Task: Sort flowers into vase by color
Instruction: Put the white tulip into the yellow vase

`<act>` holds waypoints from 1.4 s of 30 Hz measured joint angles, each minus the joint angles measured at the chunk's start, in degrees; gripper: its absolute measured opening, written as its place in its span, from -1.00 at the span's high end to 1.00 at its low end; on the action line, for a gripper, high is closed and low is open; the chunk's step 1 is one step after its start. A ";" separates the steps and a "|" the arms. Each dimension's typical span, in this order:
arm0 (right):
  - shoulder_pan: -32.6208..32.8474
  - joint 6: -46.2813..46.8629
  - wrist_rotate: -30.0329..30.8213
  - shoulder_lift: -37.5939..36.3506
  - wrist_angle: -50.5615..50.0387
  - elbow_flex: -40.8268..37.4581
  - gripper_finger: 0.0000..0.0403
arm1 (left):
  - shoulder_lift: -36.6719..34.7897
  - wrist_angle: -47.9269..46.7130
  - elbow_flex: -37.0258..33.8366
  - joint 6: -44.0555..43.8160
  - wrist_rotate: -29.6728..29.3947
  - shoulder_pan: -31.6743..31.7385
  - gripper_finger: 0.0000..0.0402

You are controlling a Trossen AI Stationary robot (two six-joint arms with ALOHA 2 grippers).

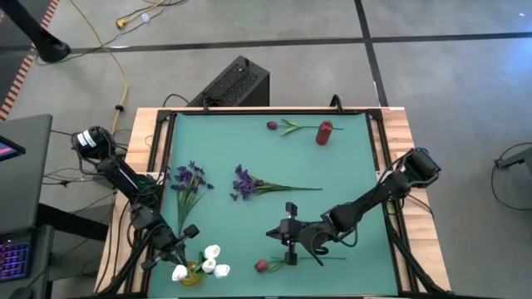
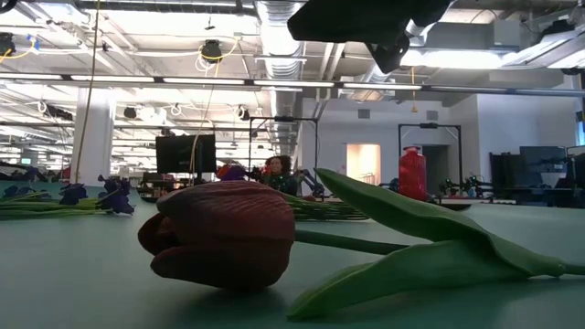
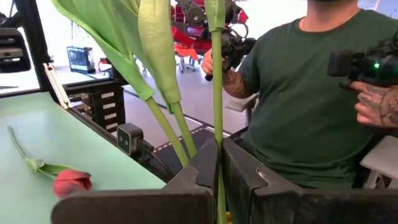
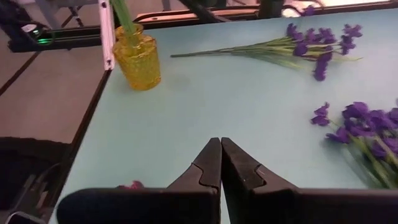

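A yellow glass vase (image 1: 193,275) stands at the table's near left with white tulips (image 1: 213,252) upright in it. My left gripper (image 1: 177,249) is beside it, shut on one green stem. A dark red tulip (image 1: 262,266) lies flat on the mat near the near edge, huge in the low view (image 2: 224,233). My right gripper (image 1: 290,238) hovers just beyond that tulip, shut and empty (image 4: 219,167). A red vase (image 1: 324,133) stands at the far side, with another red tulip (image 1: 273,125) lying next to it. Two purple sprigs (image 1: 188,178) (image 1: 246,183) lie mid-table. My left gripper pinches one white tulip's green stem (image 3: 217,146) between its two fingers (image 3: 193,177). The fingers come about level from the table's far left and lie across the stem. The stem stands upright, running up past the fingers and on down below them.
A person in a green shirt (image 3: 311,106) stands just past the near edge, holding controllers. The open mat (image 1: 349,166) between the purple sprigs and the right edge is free room. Wooden rails (image 1: 399,133) and cables frame the mat.
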 joint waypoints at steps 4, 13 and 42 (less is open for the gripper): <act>-0.02 0.13 -0.33 0.00 -0.01 0.00 0.84 | 0.00 -0.04 0.00 0.02 0.00 0.00 1.00; 0.00 0.12 -0.35 0.00 -0.02 0.00 0.84 | 0.00 -3.38 0.02 -0.71 -0.24 -0.02 1.00; 0.00 2.05 -3.02 0.00 -0.01 0.00 0.84 | 0.00 -4.55 0.02 -4.22 -1.60 -0.02 0.90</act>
